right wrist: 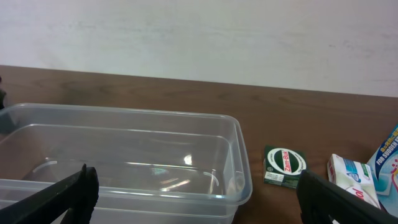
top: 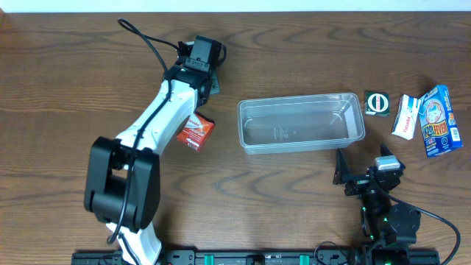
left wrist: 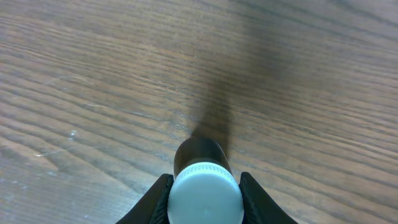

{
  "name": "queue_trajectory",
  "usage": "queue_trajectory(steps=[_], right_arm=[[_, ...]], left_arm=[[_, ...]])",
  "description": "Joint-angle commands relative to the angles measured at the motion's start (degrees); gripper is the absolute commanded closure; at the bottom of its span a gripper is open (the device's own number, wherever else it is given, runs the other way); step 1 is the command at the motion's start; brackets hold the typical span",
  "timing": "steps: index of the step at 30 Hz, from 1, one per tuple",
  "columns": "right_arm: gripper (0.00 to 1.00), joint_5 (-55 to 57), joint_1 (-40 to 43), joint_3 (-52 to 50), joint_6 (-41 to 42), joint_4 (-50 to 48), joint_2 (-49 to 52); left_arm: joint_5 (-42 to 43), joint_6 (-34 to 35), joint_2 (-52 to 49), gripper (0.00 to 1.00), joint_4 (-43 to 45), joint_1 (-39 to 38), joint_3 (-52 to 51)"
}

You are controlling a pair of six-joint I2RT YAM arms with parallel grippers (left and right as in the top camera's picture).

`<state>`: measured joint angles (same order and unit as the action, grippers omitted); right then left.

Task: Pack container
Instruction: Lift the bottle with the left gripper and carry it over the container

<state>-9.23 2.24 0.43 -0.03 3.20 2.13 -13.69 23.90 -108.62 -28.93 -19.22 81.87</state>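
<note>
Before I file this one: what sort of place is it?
Probably a lab or office test bench: a brown wood-grain table against a plain white wall, a white robot arm at its edge, a clear rectangular plastic bin and small cardboard boxes staged.

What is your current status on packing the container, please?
Left end effector shut on white-capped bottle; right end effector open near container. Container empty. Red box left of container, not blocking.
</note>
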Motion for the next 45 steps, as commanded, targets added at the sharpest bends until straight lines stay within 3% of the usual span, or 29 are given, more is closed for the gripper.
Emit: queue_trajectory(steps=[1, 8, 21, 35, 45], right_arm=[[0.01, -0.2, 0.8, -0.1, 0.0, 0.2, -0.1], [0.01, -0.2, 0.8, -0.1, 0.0, 0.2, -0.1], [0.01, -0.2, 0.8, -0.1, 0.0, 0.2, -0.1], [0.01, -0.2, 0.8, -0.1, 0.0, 0.2, -0.1], [0.01, -0.2, 0.8, -0.1, 0.0, 0.2, -0.1]], left_arm=[[-1.0, -1.2, 6.6, 0.7, -0.8, 0.2, 0.4], [-0.5, -1.1, 16.0, 0.71, -5.7, -0.4, 0.6], [16.3, 1.0, 28.8, 0.73, -8.3, -6.0, 1.5], [16.0, 1.0, 25.2, 0.73, -5.5, -17.5, 1.8], [13.6, -2.8, 18.1, 0.73, -4.9, -19.4, 1.8]])
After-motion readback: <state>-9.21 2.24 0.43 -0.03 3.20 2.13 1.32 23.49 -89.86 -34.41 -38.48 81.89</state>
